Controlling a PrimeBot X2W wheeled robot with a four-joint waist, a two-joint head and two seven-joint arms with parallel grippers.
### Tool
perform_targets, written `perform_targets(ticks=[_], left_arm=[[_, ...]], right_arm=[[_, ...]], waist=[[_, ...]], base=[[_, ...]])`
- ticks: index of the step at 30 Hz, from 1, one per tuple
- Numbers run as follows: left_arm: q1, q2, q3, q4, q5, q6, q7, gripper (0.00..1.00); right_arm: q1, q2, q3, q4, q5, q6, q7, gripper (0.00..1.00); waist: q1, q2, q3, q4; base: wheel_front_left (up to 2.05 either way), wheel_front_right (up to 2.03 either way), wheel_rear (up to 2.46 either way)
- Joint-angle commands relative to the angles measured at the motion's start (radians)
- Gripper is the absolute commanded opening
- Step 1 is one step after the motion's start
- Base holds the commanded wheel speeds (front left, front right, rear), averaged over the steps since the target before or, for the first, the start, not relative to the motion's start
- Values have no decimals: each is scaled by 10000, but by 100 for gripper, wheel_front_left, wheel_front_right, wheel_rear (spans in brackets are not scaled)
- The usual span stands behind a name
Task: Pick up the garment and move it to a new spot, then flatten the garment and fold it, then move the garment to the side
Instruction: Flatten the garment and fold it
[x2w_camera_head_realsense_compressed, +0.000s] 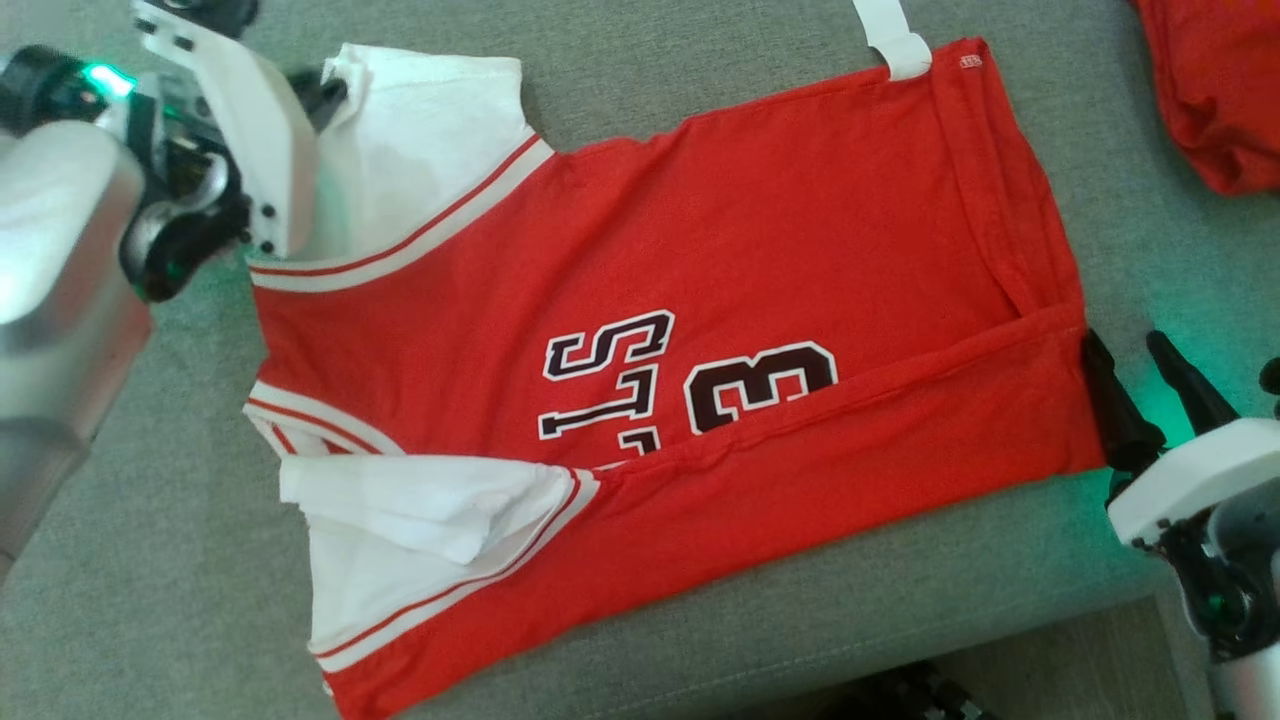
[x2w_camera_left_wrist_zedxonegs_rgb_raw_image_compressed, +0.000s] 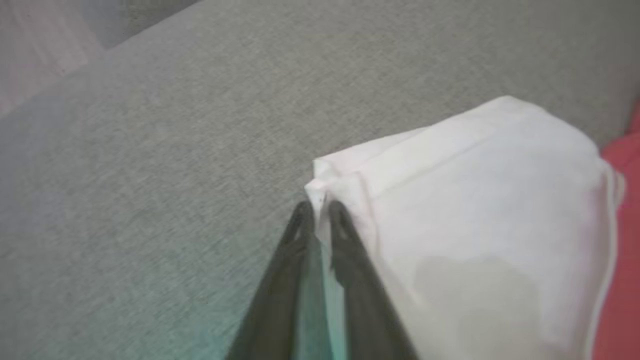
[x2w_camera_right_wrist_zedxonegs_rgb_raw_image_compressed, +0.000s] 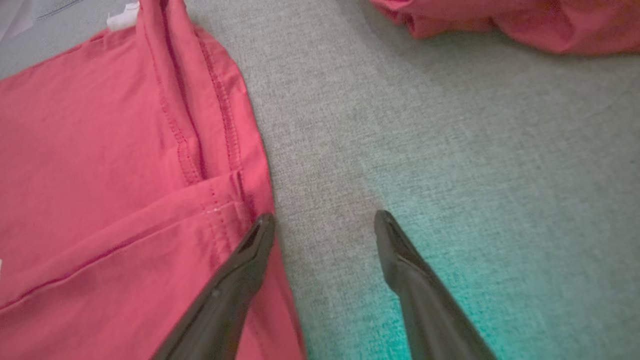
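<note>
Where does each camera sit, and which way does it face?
Head view: from the head, down at the red jersey on grey fabric; left fingers upper left, right fingers lower right.
Left wrist view: left wrist, along its fingers to the white sleeve's corner.
Right wrist view: right wrist, along its spread fingers beside the jersey's hem.
Head and right wrist views share the second red garment.

Work surface: grey woven upholstery (x2w_camera_head_realsense_compressed: 700, 80), flat, its front edge running along the lower right. Teal glow (x2w_camera_right_wrist_zedxonegs_rgb_raw_image_compressed: 450, 260) on the weave. Crumpled red cloth (x2w_camera_head_realsense_compressed: 1220, 90) at far right corner. Lighting soft.
</note>
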Motion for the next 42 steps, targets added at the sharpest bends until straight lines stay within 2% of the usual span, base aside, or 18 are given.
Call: perform_targets(ticks=[1,5,9,15,22,28,29,30,33,39,41,42], left_arm=[[-273,434,114,-313,-138,16,11,0],[-321,512,-76,-465,-342,16,-53,0],[-614,658,-135,-533,-298,16,-772,0],[-977,764,-319,-449,-216,16,-1547,0],[-1213,727,-642,-546,-600,16,-1708,0],[-1492,703,-977,-589,-801,16,-1869,0],[-1498,700,-1029,-585,-834,16,-1897,0],[-1507,702,-1079,-577,-862,16,-1929,0],[-1534,702,-1217,-535,-951,16,-2035,0],[-1669,708,-1409,-475,-985,16,-2620,0],[-1808,702,-1406,-454,-861,16,-3107,0],[-1964,657,-1343,-371,-726,16,-3710,0]], right_arm=[[-113,-134,161,-185,-78,65,-82,100],[-195,-139,249,-194,-32,65,-111,100],[-580,-195,411,-383,228,65,-229,100],[-2070,-473,1234,-193,452,65,88,100],[-4871,-292,2424,2095,449,65,446,100],[-6520,-295,3248,4185,381,65,213,100],[-6632,-303,3323,4398,404,65,175,91],[-6727,-317,3394,4576,433,65,114,77],[-6955,-413,3617,4935,475,65,-186,2],[-7278,-709,3889,5362,672,65,-648,0],[-7394,-832,3851,5432,797,65,-842,0],[-7492,-985,3758,5486,920,65,-1060,0]], waist=[[0,0,-13,-10],[0,0,-42,-9],[0,0,-179,34],[0,0,-437,157],[0,0,-333,369],[0,0,-118,751],[0,0,-115,802],[0,0,-117,844],[0,0,-144,931],[0,0,-264,1028],[0,0,-315,1055],[0,0,-385,1109]], base=[[0,0,0],[0,0,0],[0,0,0],[0,0,0],[0,0,0],[0,0,0],[0,0,0],[0,0,0],[0,0,0],[0,0,0],[0,0,0],[0,0,0]])
